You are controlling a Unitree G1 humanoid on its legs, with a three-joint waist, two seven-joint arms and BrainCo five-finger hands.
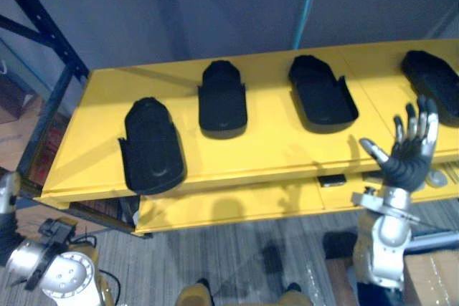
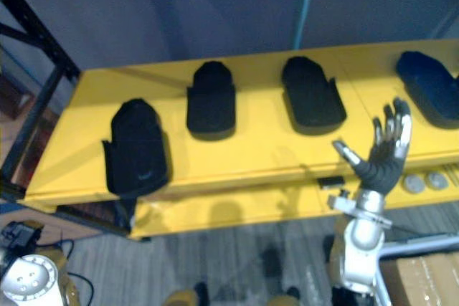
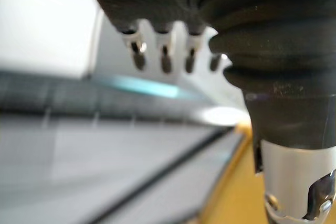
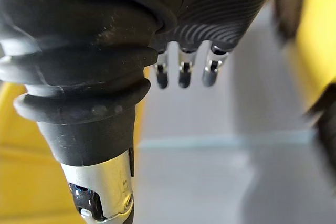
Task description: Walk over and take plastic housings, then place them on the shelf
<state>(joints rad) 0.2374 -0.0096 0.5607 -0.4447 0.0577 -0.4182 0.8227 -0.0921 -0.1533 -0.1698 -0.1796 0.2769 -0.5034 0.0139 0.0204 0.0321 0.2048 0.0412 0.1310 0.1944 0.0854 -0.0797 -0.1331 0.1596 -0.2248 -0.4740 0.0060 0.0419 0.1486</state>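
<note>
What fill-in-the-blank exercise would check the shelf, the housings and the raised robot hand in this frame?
1. On the shelf lie ____ black housings.
2. The shelf top is coloured ____.
3. The right robot hand, raised in front of the shelf edge with fingers spread, holds ____.

Missing words: four; yellow; nothing.
</note>
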